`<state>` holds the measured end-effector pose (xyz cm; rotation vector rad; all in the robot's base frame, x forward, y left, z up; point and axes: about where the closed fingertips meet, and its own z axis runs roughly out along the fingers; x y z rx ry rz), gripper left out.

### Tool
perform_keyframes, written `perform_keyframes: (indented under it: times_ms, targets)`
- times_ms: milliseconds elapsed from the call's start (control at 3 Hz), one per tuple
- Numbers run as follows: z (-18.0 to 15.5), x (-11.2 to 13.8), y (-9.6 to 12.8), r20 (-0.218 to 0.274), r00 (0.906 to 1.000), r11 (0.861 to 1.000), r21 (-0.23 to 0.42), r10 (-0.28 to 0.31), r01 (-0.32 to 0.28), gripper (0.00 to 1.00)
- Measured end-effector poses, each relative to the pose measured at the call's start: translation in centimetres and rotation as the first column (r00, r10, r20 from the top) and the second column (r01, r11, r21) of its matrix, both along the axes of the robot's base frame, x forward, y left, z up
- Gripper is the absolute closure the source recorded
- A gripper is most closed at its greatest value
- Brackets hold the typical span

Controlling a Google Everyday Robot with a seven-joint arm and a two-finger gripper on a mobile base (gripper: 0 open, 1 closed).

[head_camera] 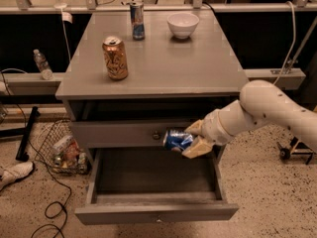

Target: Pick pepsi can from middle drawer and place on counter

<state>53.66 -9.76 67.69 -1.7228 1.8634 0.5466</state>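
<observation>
While snug around the glossy cylindrical pepsi can [176,139], the tan pincer [191,140] above the grey middle drawer [156,212].

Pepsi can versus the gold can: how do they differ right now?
Colour: the pepsi can is dark blue; the gold can is orange-gold.
Pose: the pepsi can is tipped on its side; the gold can stands upright.
Support: the pepsi can is gripped by the claw, in the air over the open drawer; the gold can rests free on the counter.
Both are similar-sized soda cans.
</observation>
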Motion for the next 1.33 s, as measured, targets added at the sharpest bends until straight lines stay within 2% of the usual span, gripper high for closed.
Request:
perform_keyframes:
  times_ms: [333, 667, 1000, 1333]
  targets:
    - [2.7, 0.6, 0.4, 0.057, 0.9981, 0.999, -0.024, 0.023, -0.022, 1.00]
    - [2.9, 0.7, 0.4, 0.060, 0.9979, 0.999, -0.025, 0.024, -0.022, 1.00]
    - [4.4, 1.5, 0.5, 0.093, 0.9947, 0.998, -0.041, 0.045, -0.041, 1.00]
    - [9.0, 3.0, 0.2, 0.185, 0.9789, 0.994, -0.086, 0.086, -0.071, 1.00]
